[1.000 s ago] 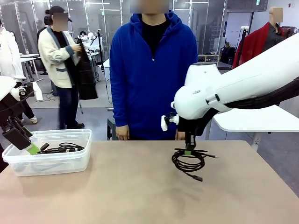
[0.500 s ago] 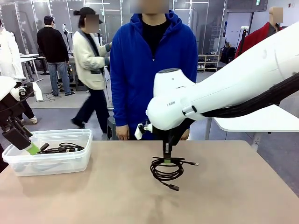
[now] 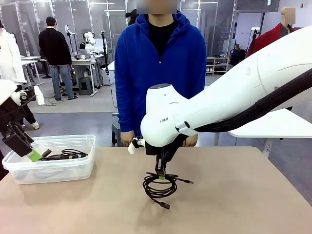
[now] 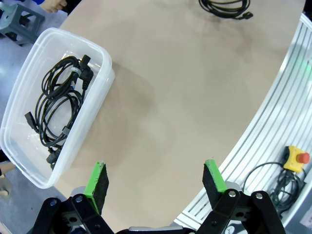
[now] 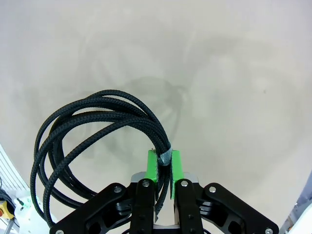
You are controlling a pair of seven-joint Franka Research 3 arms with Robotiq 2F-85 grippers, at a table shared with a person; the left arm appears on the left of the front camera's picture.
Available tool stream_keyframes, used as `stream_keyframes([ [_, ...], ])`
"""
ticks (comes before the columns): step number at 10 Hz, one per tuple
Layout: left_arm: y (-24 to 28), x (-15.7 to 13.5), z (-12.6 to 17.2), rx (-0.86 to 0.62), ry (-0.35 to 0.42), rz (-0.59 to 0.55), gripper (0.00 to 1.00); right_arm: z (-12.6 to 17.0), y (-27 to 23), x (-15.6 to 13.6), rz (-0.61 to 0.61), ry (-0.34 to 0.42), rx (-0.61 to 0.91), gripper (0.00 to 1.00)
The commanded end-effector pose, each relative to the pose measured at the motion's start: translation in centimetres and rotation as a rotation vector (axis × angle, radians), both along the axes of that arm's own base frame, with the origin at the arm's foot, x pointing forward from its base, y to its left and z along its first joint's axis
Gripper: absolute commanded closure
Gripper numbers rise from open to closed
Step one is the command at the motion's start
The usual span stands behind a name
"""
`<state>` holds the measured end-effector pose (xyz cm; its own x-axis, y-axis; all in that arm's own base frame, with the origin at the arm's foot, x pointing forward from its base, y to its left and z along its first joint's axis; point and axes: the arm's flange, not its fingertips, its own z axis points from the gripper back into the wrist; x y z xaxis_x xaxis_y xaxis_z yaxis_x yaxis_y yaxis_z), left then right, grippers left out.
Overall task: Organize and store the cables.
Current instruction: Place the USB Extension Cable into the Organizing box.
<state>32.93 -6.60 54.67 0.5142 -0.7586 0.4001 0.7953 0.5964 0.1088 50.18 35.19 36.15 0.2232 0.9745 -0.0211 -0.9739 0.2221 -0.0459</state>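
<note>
The right pincer (image 3: 161, 174) is clamped on a coiled black cable (image 3: 158, 185), which hangs above the middle of the tan surface (image 3: 234, 204). The coil hangs upright, one plug end pointing toward 3 o'clock, another down toward 5. The left pincer (image 4: 156, 183) stands wide apart, holding nothing, beside a clear bin (image 3: 53, 170) at 9 o'clock containing more cables (image 4: 61, 107).

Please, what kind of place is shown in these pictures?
Probably a robotics lab or workshop. A white robot arm carries a coiled cable over a table, glass partitions stand behind, and another robot sits on a far desk.
</note>
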Motion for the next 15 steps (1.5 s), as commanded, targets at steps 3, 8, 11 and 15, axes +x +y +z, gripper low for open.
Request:
stream_keyframes([
  [3,0.0,0.0,0.3,0.011,0.0,0.001,0.02,-3.5,0.5,-0.3,-0.054,-0.01,0.032,1.0],
  [8,0.0,0.0,0.3,0.011,0.0,0.001,0.02,-4.1,0.4,-0.9,-0.038,-0.01,0.021,0.55],
  [11,0.0,0.0,0.3,0.011,0.0,0.001,0.02,-2.6,-0.2,-2.0,-0.023,-0.012,0.017,0.0],
  [15,0.0,0.0,0.3,0.011,0.0,0.001,0.02,0.9,-2.0,-3.6,-0.03,-0.08,0.031,0.0],
])
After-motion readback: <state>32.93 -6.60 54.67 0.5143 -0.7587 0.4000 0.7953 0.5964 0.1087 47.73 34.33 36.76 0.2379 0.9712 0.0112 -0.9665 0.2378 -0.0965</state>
